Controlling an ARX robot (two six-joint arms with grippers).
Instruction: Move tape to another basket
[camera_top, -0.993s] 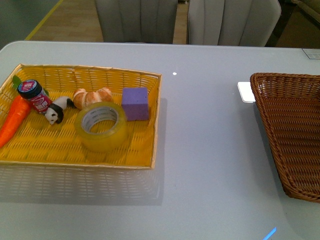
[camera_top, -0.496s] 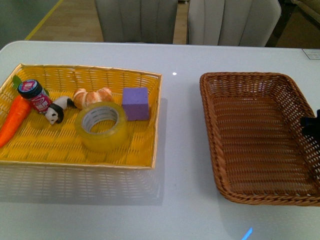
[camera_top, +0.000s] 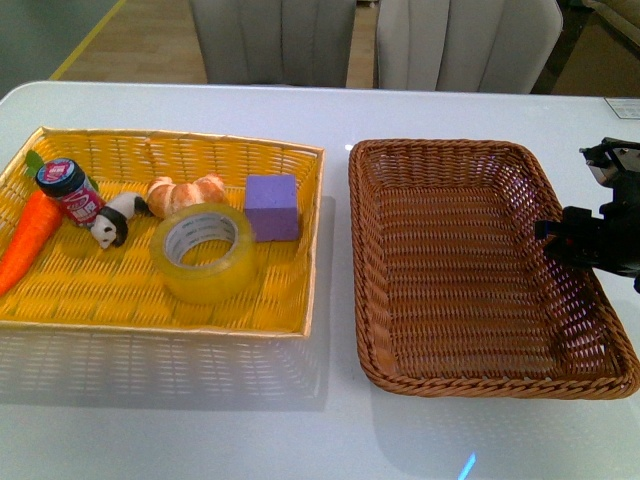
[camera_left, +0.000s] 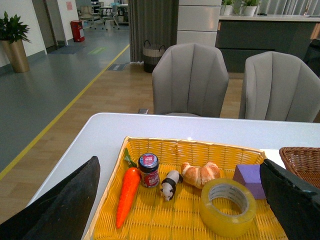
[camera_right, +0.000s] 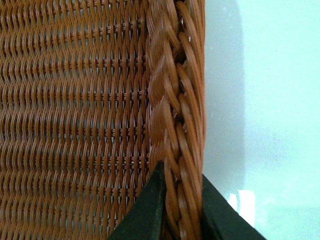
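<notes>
The tape (camera_top: 202, 251), a yellowish roll with a white core, lies in the yellow basket (camera_top: 160, 322) near its front right. It also shows in the left wrist view (camera_left: 227, 206). The dark brown wicker basket (camera_top: 470, 375) stands empty on the table to the right of the yellow one. My right gripper (camera_top: 585, 238) is shut on its right rim; in the right wrist view both fingers clamp the braided rim (camera_right: 176, 125). My left gripper (camera_left: 180, 210) is open and empty, above and before the yellow basket, out of the front view.
The yellow basket also holds a carrot (camera_top: 28, 240), a small jar (camera_top: 70, 190), a panda figure (camera_top: 112, 225), a croissant (camera_top: 185, 194) and a purple block (camera_top: 271, 207). Two grey chairs (camera_top: 380, 40) stand behind the white table (camera_top: 330, 110).
The brown basket has slid left across the table, from the right edge to just beside the yellow basket. My right gripper came into view holding its rim.
</notes>
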